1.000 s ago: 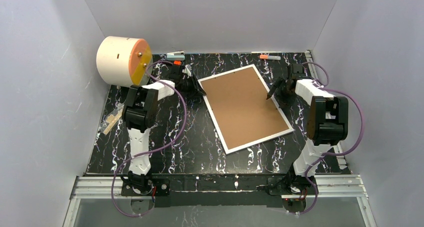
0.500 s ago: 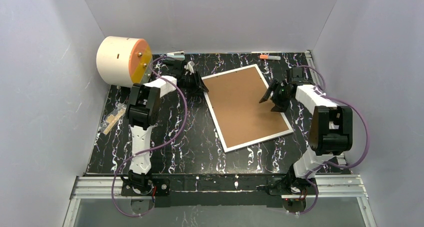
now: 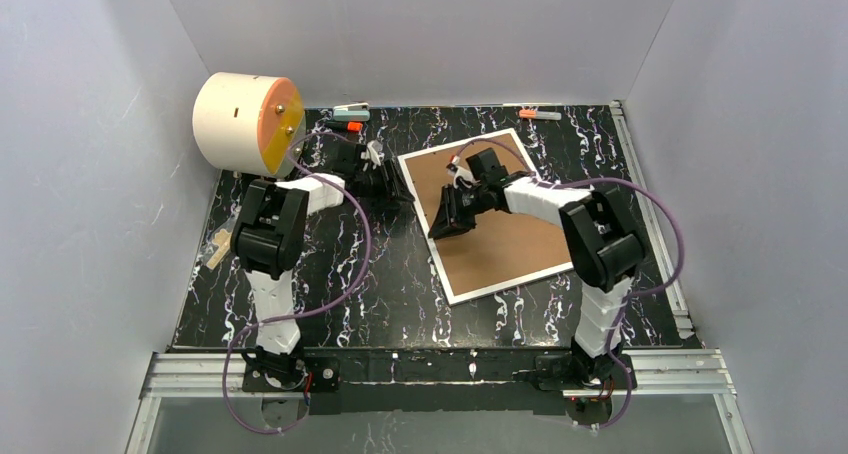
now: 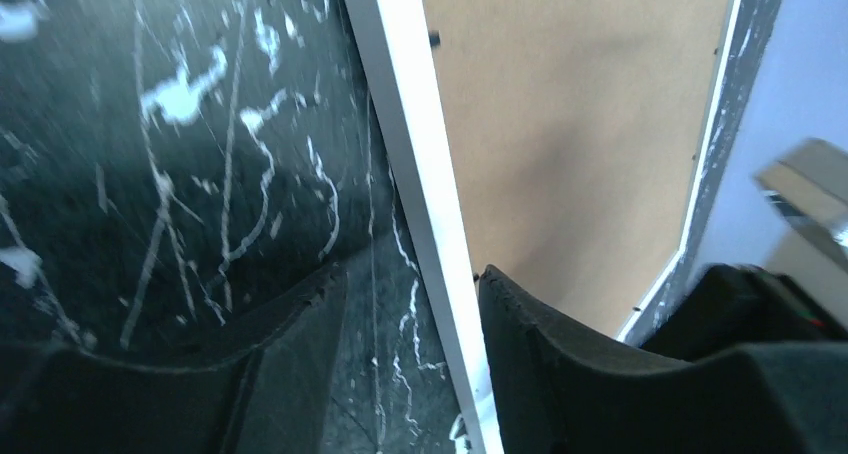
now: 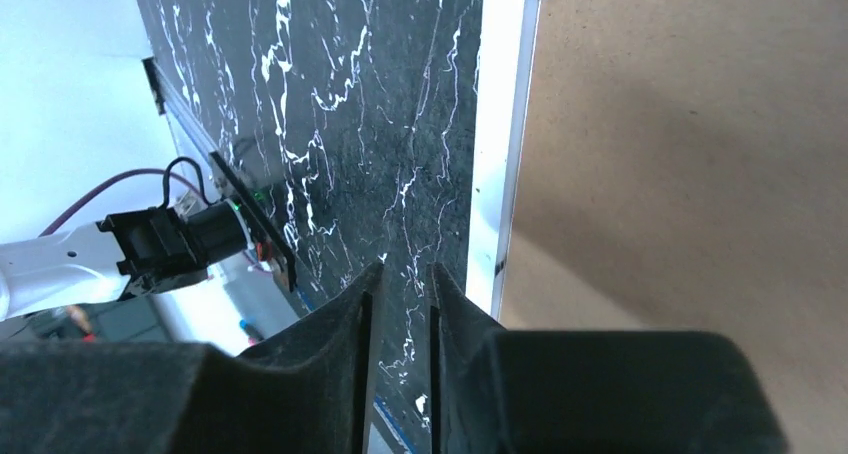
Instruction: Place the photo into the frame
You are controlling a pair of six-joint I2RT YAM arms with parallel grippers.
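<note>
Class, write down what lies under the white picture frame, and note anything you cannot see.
The frame lies brown back up on the black marbled table. Anything between frame and table, such as the photo, is covered.

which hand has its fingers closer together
The right hand: only a thin slit of table shows between its fingers, beside the white edge of the frame. The left hand has its fingers clearly wider apart.

Plain pale grey walls [image 3: 420,34] close in the left, far and right sides, evenly lit with only soft shadows. The desk [image 3: 390,294] is black with white marble-like veins, and a metal rail [image 3: 190,374] runs along its near edge.
</note>
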